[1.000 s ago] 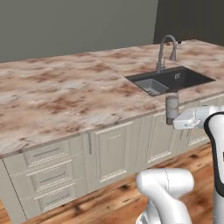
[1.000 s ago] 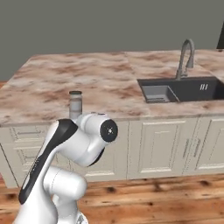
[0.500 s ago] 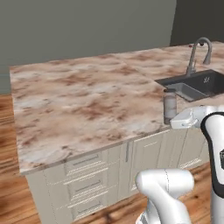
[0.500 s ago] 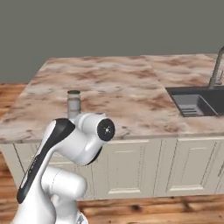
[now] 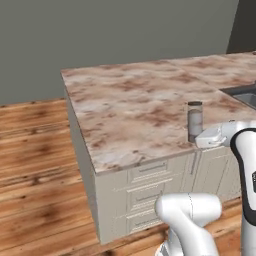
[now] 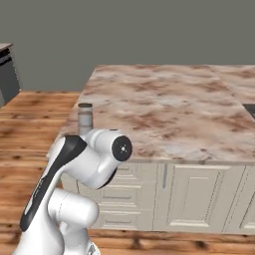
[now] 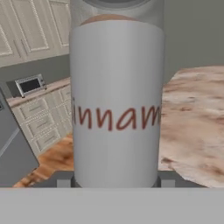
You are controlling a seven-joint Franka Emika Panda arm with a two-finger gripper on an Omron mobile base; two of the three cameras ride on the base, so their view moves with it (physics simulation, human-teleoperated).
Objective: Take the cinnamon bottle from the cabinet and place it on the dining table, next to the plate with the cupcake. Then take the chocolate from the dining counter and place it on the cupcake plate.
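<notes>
The cinnamon bottle (image 7: 116, 100) rides upright in the claw (image 7: 114, 181), clamped low on its body, out by the corner of the marble counter (image 5: 140, 107). Slim, rigid and likely light, with a smooth label, so it could slip or tip; that low, centred hold looks right. Cream drawers (image 5: 145, 197) sit below the counter; nothing visible blocks a set-down here

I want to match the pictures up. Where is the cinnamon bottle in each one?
Left base view: bottle right of middle, upright.
Right base view: left side, above the arm.
Hand view: middle, very close, red letters.
Shared landmark: the marble table behind it.
</notes>
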